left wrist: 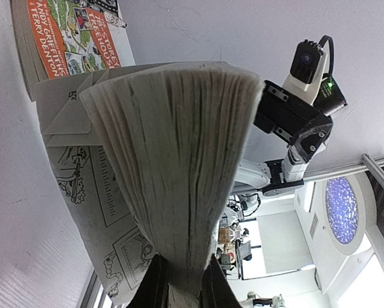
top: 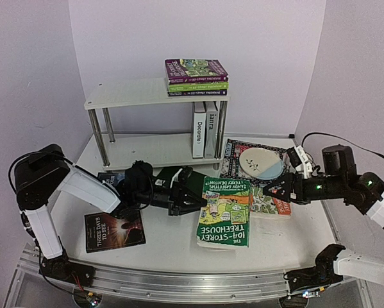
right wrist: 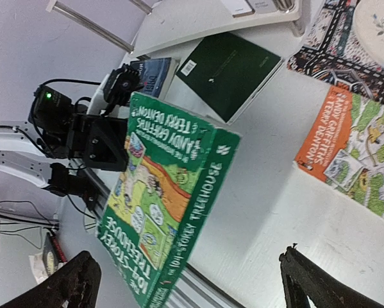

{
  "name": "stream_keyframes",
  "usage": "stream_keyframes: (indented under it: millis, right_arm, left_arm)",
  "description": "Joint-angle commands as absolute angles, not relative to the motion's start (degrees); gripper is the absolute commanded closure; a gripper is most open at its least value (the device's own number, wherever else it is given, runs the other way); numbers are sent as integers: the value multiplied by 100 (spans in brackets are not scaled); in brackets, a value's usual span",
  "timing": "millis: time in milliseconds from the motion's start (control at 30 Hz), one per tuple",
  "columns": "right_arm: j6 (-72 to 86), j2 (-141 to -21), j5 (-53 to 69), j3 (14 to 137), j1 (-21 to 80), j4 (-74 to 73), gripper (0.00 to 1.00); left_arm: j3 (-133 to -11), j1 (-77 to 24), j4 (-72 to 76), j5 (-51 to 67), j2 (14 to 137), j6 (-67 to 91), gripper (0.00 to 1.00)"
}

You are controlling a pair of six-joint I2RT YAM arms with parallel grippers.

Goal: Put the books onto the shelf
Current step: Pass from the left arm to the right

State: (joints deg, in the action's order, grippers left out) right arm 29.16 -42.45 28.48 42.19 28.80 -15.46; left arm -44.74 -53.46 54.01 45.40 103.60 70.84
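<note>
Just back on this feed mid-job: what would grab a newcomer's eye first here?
The big green 104-Storey Treehouse book at the centre of the table, gripped at one edge by the left pincer and tilted off the surface. Next, the right pincer wide open beside the orange book, and the stack of books lying flat on the top board of the white shelf.

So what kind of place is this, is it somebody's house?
Most likely a robot lab's test booth, not a house. Plain white walls close in a white table, two black-and-white robot arms are mounted on a silver metal rail, and the white two-tier shelf looks like a practice prop.
</note>
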Motion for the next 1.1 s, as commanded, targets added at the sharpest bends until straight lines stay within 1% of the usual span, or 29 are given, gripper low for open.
stream_keyframes:
  millis: [0,133,233,300,367,467,533,633,700,800,900,967,1067]
  right_arm:
    - [1967,-3942,2337,4786,2903,-2171,2]
    - [1084,-3880,2590,5010,2901,-1967,5]
    - [375,-4045,2274,5149,2901,-1741,7]
    - [93,-4192,2163,5228,2902,-1420,8]
    - [-324,-4300,2337,5269,2902,-1009,8]
    - [-1114,-4458,2871,5250,2901,-258,10]
    - [-1823,-4622,3529,5297,2902,174,12]
    - [-3302,-4917,4456,5439,2901,179,16]
    - [-4405,-5065,4798,5466,2906,73,17]
    - [-4936,-5191,4903,5362,2906,415,16]
    - [-5193,-5310,5063,5259,2923,948,12]
    - [-5604,-5404,5135,5175,3001,1212,11]
    - [-6470,-5479,4734,5030,3308,1679,10]
  left_arm:
    - [-4311,-5212,6108,5194,9541,7181,100]
    - [-4330,-5131,6111,5589,9379,7386,100]
    - [-4467,-5109,6109,5813,9342,7433,100]
    - [-4542,-5072,6109,5888,9289,7495,100]
    - [-4585,-4971,6109,5930,9206,7610,100]
    - [-4595,-4697,6106,5934,9105,8018,100]
    - [-4665,-4529,6101,6027,9068,8262,100]
    - [-4807,-4421,6104,6141,9057,8461,100]
    - [-4857,-4357,6102,6249,9092,8618,100]
    - [-4869,-4277,6104,6349,9082,8739,100]
    - [-4899,-4200,6097,6499,9051,8830,100]
    - [-4987,-4155,6094,6590,9045,8899,100]
    - [-5169,-4132,6091,6785,9102,9129,100]
